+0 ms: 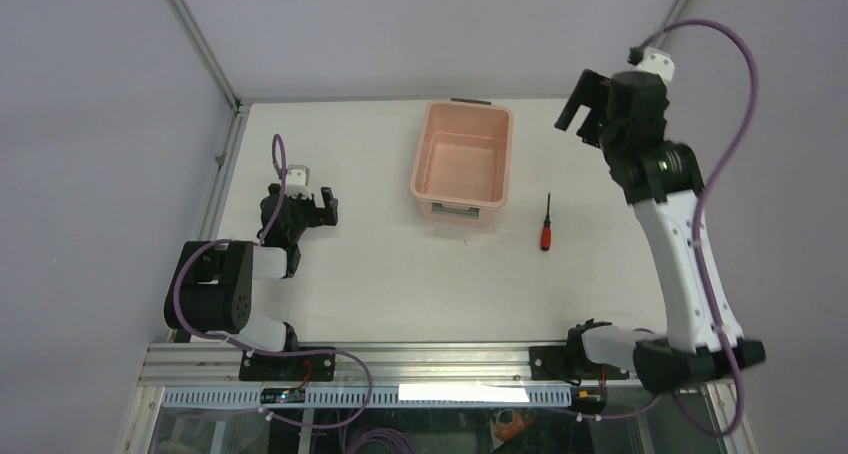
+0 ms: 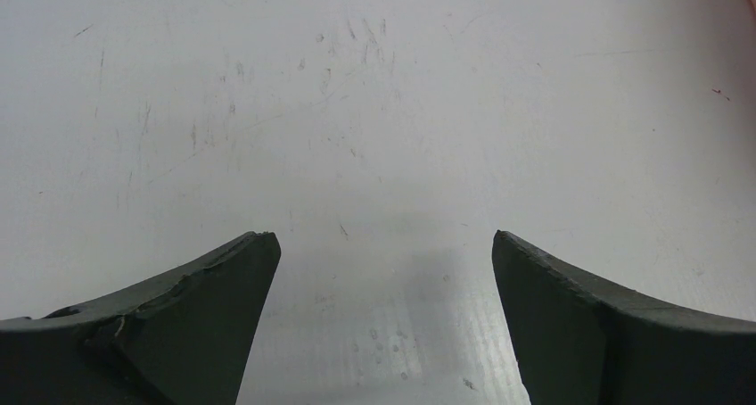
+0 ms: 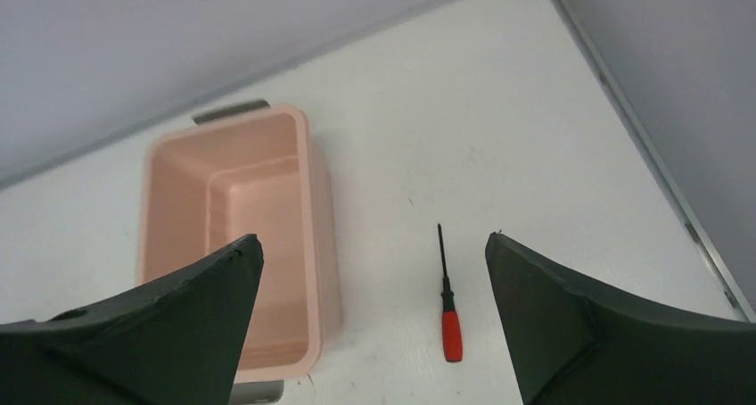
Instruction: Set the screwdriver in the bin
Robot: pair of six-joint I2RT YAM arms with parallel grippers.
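My left claw (image 1: 326,207) (image 2: 385,244) sits low over the tabletop (image 1: 400,274) (image 2: 401,111) with its jaws spread wide and nothing between them; just past its fingertips I see only scuffed white surface. My right claw (image 1: 585,109) (image 3: 374,244) is raised high on its arm, jaws equally wide apart and holding nothing, and it looks down at the tabletop (image 3: 499,137) from above. Below that claw and slightly toward its right finger lies the screwdriver (image 3: 447,298) (image 1: 545,226), flat on the white surface, red handle nearer the claw and thin black shaft pointing away from it. It touches nothing. Off toward the claw's left finger stands the bin (image 3: 312,200) (image 1: 418,164), upright and open-topped, its near corner hidden behind that finger in the wrist view. The screwdriver is outside the bin, beside its long wall with a strip of bare tabletop between them. Farthest from the claw, on the bin's far short side, a small dark handle (image 3: 230,111) (image 1: 470,101) sticks out from the rim. From overhead, the bin lies between my two claws, the screwdriver on the right claw's side of it.
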